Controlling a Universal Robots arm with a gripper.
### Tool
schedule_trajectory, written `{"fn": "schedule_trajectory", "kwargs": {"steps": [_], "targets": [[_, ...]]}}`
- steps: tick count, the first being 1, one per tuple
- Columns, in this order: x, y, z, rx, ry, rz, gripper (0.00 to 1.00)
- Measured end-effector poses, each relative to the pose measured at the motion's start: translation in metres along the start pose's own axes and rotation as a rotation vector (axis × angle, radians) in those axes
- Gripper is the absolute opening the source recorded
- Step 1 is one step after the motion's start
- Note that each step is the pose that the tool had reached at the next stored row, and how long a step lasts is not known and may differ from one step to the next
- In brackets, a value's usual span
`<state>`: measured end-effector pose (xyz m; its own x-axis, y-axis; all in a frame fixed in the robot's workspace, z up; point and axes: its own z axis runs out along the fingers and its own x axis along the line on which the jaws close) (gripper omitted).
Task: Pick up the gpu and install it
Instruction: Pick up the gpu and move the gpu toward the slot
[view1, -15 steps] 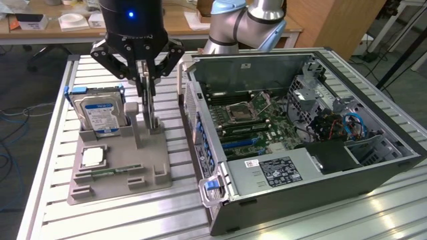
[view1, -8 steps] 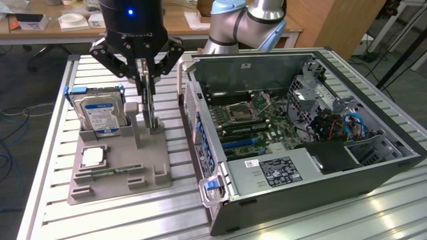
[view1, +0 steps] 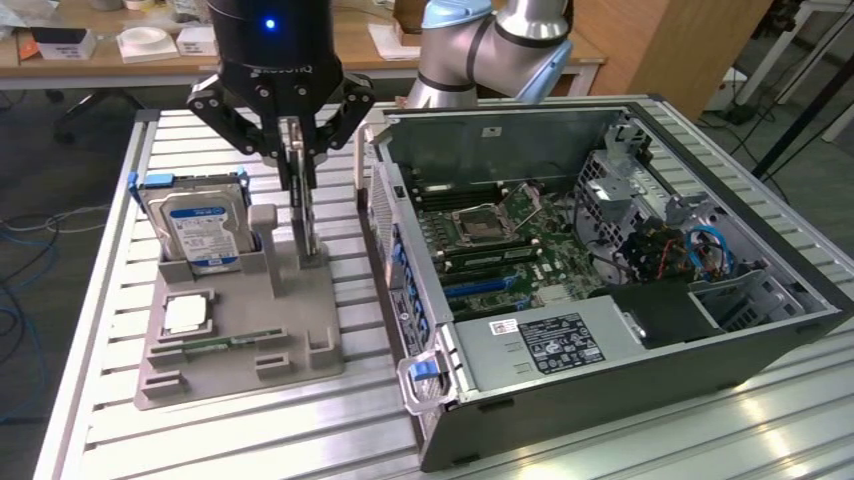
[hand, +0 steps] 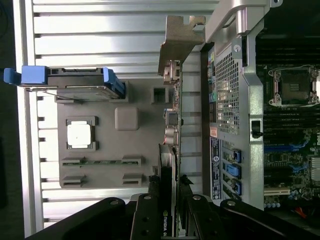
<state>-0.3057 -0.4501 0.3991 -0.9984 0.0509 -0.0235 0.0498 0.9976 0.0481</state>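
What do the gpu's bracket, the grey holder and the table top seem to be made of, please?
Bracket on the gpu: thin sheet metal, dull silver sheen, folded tab. Grey holder: probably plastic, matte even grey with moulded pockets. Table top: likely aluminium, brushed pale slats with straight grooves.

Arm: silver tubes, light-blue joint caps. Wrist is a glossy black cylinder with a lit blue LED. Gripper matte black, faint grey lettering across its body. Fingers are black jointed links, with round silver pivot pins at each joint.
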Motion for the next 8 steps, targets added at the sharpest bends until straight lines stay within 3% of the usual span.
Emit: {"fn": "schedule_trajectory", "kwargs": {"steps": [8], "targets": [[-0.0071,0.0003,0.0002,0.0,0.0,0.0,0.26]]}}
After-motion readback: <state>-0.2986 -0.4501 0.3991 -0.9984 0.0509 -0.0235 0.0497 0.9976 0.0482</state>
